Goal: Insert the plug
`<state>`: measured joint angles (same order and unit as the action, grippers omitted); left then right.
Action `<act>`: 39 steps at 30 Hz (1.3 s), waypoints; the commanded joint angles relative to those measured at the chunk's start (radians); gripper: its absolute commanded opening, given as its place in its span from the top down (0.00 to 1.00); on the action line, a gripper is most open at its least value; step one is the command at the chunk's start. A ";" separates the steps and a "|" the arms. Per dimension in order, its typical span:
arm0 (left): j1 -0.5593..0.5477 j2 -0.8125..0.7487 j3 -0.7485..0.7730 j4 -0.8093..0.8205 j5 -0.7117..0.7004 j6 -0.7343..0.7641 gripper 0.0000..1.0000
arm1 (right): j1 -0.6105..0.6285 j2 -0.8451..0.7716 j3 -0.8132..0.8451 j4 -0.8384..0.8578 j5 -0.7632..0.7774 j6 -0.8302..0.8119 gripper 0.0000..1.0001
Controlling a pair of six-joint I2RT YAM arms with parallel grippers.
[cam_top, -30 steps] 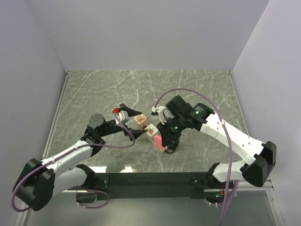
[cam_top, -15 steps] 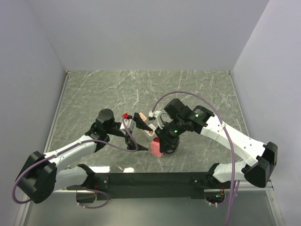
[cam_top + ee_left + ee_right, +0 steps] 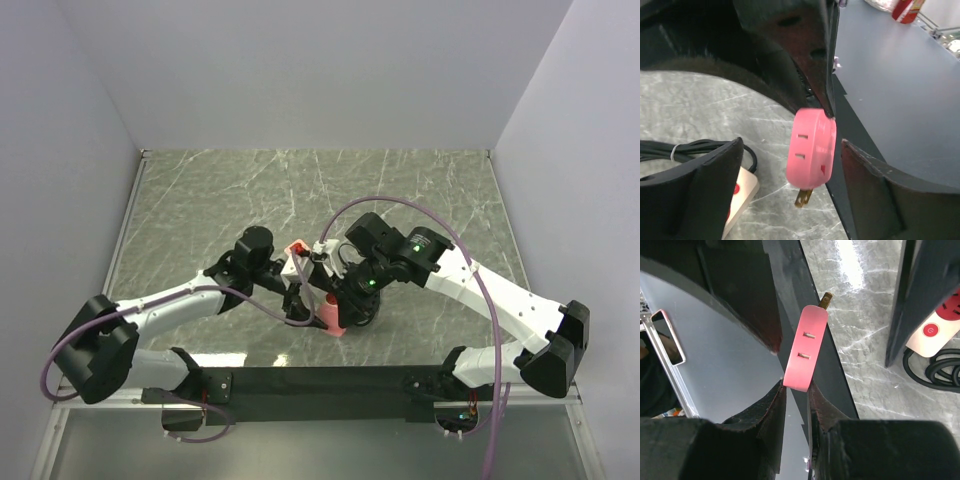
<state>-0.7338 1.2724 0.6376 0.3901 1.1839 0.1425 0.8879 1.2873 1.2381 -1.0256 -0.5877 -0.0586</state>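
"Where is the pink plug (image 3: pixel 811 147)?"

"Up in the air, by the near edge of the table (image 3: pixel 220 200). It is a flat, smooth plastic piece with round corners. There are two little slots on its face. A shiny yellow metal prong (image 3: pixel 801 198) sticks out of one end."

"Who has it?"

"The right gripper (image 3: pixel 796 390). Its two black fingers pinch the end away from the prong, one on each side. They are squeezed tight on it."

"And the left gripper (image 3: pixel 298 292)?"

"Its fingers are spread wide. They are thick and black, and a bit rough at the edges. The plug hangs in the gap between them, and it looks like it touches neither one."

"What else is there?"

"A white power strip (image 3: pixel 935 327) lies flat on the table, near the plug but apart from it. It has a rounded corner and a round red button. A black rubbery cord (image 3: pixel 930 370) curls in loops just beside it."

"What is the table like?"

"It looks like smooth gray-green stone, with thin white lines running across it. The walls around it are plain and pale."
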 commanded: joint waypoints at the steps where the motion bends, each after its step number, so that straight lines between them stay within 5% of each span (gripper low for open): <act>1: -0.025 0.037 0.082 -0.059 0.034 0.055 0.18 | 0.011 -0.008 0.012 0.004 0.002 -0.012 1.00; 16: -0.041 0.170 0.201 -0.355 0.164 0.296 0.99 | 0.010 -0.069 -0.006 0.064 0.195 0.022 1.00; 20: -0.042 0.157 0.188 -0.342 0.256 0.336 0.99 | 0.011 -0.108 -0.041 0.137 0.259 0.051 1.00; 23: -0.042 0.157 0.226 -0.539 0.371 0.541 0.99 | 0.013 -0.147 -0.058 0.200 0.295 0.118 0.97; 24: -0.039 0.188 0.306 -0.931 0.405 0.885 0.99 | 0.013 -0.184 -0.072 0.223 0.314 0.134 0.95; 26: -0.038 0.261 0.416 -1.467 0.476 1.386 0.99 | 0.013 -0.233 -0.129 0.301 0.328 0.155 0.89; 27: -0.041 0.354 0.498 -1.717 0.503 1.764 1.00 | 0.013 -0.279 -0.147 0.324 0.342 0.161 0.88; 34: -0.041 0.415 0.566 -1.758 0.508 1.738 0.99 | 0.014 -0.335 -0.233 0.398 0.407 0.180 0.77; 37: -0.039 0.415 0.582 -1.758 0.510 1.724 0.99 | 0.019 -0.390 -0.287 0.472 0.420 0.187 0.47; 39: -0.035 0.424 0.599 -1.757 0.508 1.711 0.99 | 0.022 -0.428 -0.307 0.502 0.425 0.195 0.47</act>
<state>-0.7689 1.7176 1.1877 -1.2690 1.4342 1.7699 0.9047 0.9169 0.9474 -0.6395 -0.2016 0.1188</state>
